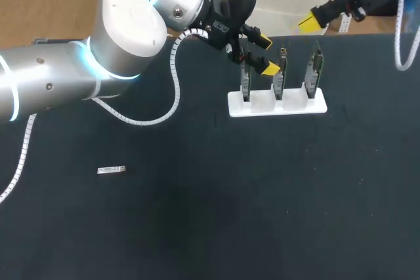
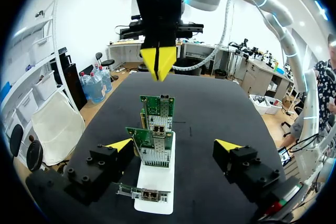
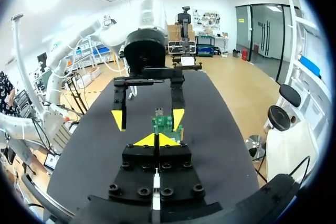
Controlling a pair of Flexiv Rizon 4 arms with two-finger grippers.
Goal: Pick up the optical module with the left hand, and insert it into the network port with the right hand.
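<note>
left jaws wide over the cards, module out on its own

the left gripper (image 1: 266, 54) hangs at the far side of the tabletop (image 1: 262, 214), right over the white holder (image 1: 275, 104), and its jaws are spread wide with nothing pinched. in the left wrist view the upright network cards (image 2: 153, 148) stand between its yellow tips; whether either tip touches a card, i cannot tell.

three cards stand in a row in that holder, edge up, in separate slots.

the right gripper (image 3: 156, 140) is up past the far edge of the tabletop, well apart from the holder. its jaws are pressed together, the two yellow tips meeting in one point and holding nothing. from its own wrist view it faces the left gripper straight on, with a green card showing between that gripper's spread fingers.

and the optical module (image 1: 111, 170)? lying flat on the dark tabletop, near the left side, well apart from the holder and from both grippers, with neither gripper touching it.
</note>
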